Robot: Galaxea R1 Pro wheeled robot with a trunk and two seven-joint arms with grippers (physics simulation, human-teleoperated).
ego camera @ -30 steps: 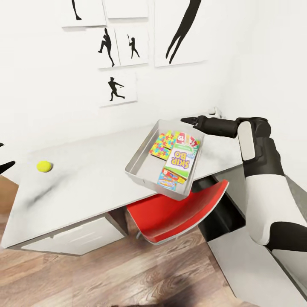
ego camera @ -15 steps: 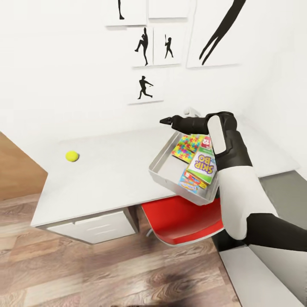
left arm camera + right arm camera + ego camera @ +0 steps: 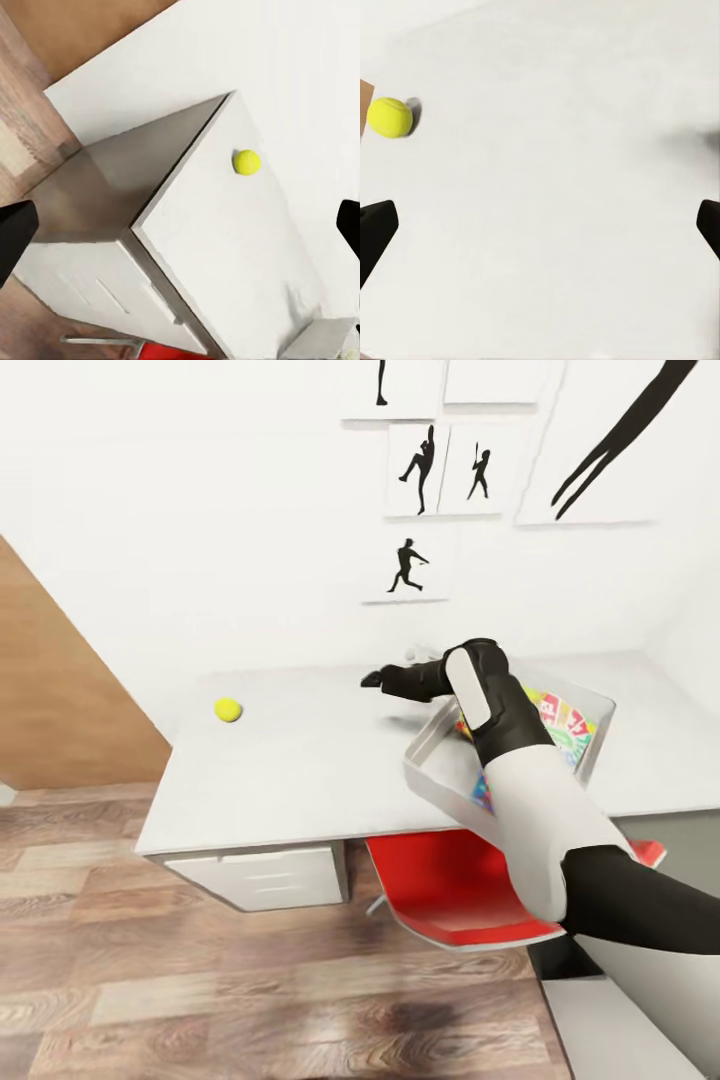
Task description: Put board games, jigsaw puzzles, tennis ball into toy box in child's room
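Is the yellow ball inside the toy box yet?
No, it is out. The tennis ball lies alone on the table, well apart from the toy box.

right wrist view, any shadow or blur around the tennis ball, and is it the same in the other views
Right wrist view: the tennis ball is sharp, with a small dark shadow beside it on the table. Left wrist view: the ball is crisp, its shadow plainly visible. Head view: the ball looks slightly soft, with a faint shadow.
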